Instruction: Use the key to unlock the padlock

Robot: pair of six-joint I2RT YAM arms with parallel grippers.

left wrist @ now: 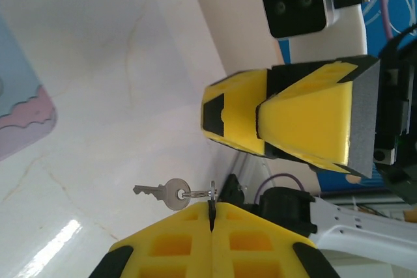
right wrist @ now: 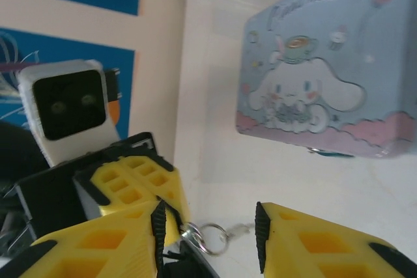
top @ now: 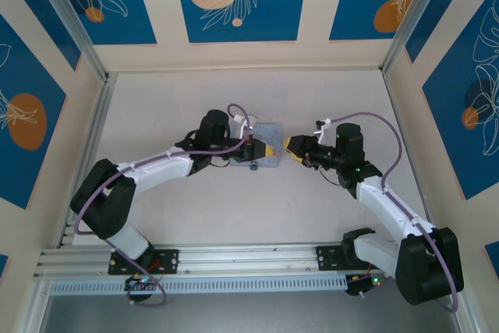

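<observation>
Key (left wrist: 163, 194): hangs by its ring, lifted above the cartoon tin (right wrist: 326, 76).
Left claw (left wrist: 212, 211): my fingers are pressed together on the key's ring.
Right claw (right wrist: 210, 221): fingers apart, facing my left claw, with the ring between us.
Padlock (top: 252, 166): small dark shape touching the tin's near edge; I cannot tell how its shackle stands.
Progress: key is in hand but not in the lock; inserting and turning are left, I judge.
Obstacle: the tin crowds the padlock.
</observation>
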